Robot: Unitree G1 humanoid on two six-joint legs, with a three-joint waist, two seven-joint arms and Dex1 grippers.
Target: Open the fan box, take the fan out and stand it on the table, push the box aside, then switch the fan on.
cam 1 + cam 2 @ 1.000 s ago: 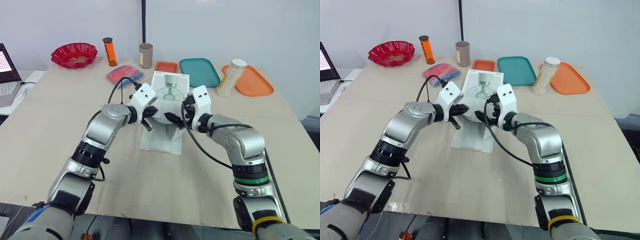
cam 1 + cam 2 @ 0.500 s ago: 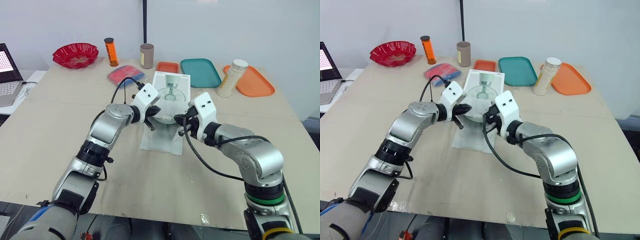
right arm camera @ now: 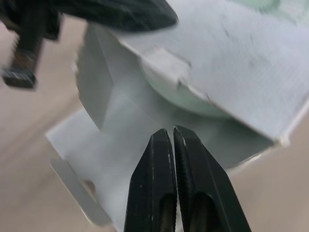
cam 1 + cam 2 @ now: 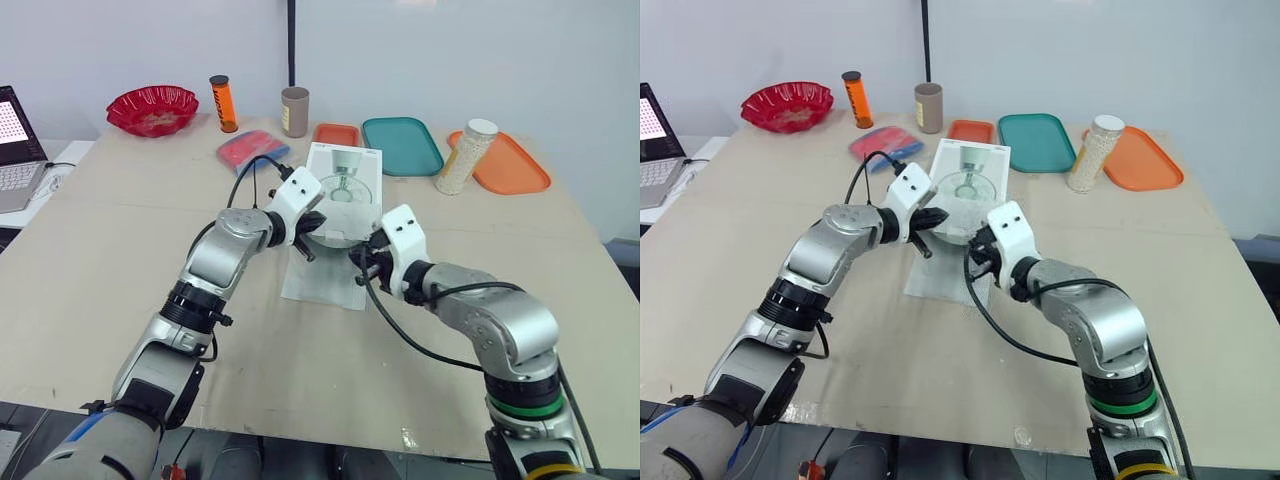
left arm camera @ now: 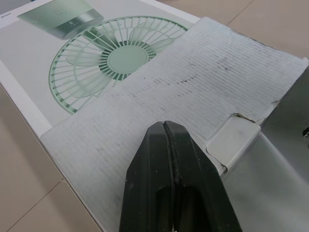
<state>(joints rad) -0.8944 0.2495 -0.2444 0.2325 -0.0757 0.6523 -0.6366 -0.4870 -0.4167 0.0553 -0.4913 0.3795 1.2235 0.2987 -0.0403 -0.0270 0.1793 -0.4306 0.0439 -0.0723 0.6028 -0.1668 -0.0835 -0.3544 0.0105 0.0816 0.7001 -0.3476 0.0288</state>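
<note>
The white fan box [image 4: 345, 185], printed with a green fan, lies flat at the table's middle. Its near end is open and one flap [image 4: 325, 285] lies spread on the table. My left gripper [image 4: 312, 222] is shut, its tips resting on the raised grey inner flap [image 5: 193, 87] at the box's near left. My right gripper [image 4: 362, 262] is shut with nothing in it, just in front of the box's open mouth on the right. In the right wrist view the pale green fan [image 3: 178, 99] lies inside the box, beyond the shut fingers [image 3: 161, 164].
Along the far edge stand a red bowl [image 4: 151, 108], an orange canister [image 4: 221, 103], a brown cup [image 4: 294, 110], a blue-red packet [image 4: 250, 150], a small orange tray [image 4: 335, 134], a teal tray [image 4: 402, 145], a jar [image 4: 460, 156] and an orange tray [image 4: 510, 165]. A laptop [image 4: 15, 150] sits far left.
My right gripper has shut from wide open and drawn back and down from the box top to the open mouth. My left gripper has stayed shut on the flap.
</note>
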